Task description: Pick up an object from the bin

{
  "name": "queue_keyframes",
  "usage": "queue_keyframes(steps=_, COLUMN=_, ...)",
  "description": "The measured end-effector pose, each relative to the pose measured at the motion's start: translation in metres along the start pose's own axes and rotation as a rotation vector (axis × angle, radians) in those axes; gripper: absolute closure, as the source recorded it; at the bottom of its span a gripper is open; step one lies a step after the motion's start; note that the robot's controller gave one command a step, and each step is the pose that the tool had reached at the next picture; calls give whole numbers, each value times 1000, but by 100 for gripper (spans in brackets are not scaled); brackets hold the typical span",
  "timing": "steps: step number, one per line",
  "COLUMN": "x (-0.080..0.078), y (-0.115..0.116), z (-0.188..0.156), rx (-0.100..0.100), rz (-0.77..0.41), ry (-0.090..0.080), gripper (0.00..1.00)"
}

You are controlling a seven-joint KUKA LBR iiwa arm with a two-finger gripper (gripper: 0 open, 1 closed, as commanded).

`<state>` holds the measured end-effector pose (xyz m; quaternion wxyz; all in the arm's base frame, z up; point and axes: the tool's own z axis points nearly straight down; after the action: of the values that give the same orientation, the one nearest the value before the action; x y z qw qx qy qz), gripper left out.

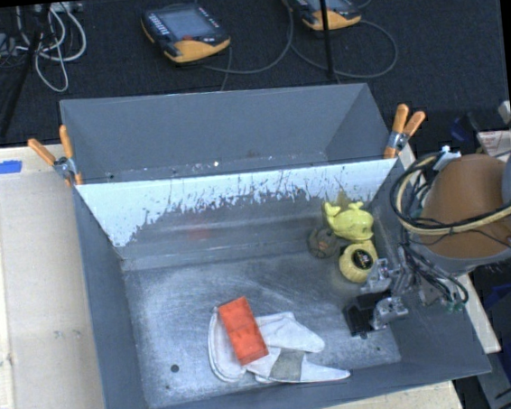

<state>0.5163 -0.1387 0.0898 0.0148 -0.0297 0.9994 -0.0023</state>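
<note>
My gripper [360,318] reaches in low at the bin's right side, its dark fingers close to the floor; nothing shows between them. Just above it lies a round yellow disc with a dark centre [359,261], like a tape measure. Behind that sits a yellow rubber toy [349,220] with a small dark round thing [321,241] at its left. To the gripper's left, in the front middle, an orange-red block [242,329] lies on a crumpled white cloth [288,345].
The bin's right wall slopes up right next to the gripper. Bare floor stretches across the bin's left half and middle. The arm with its brown cover and looped cables hangs over the right rim.
</note>
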Motion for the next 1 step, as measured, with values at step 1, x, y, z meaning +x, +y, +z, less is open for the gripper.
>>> queue_keyframes(steps=1, x=1, y=3, z=0, rx=11, rz=-32, ry=-6, gripper=100)
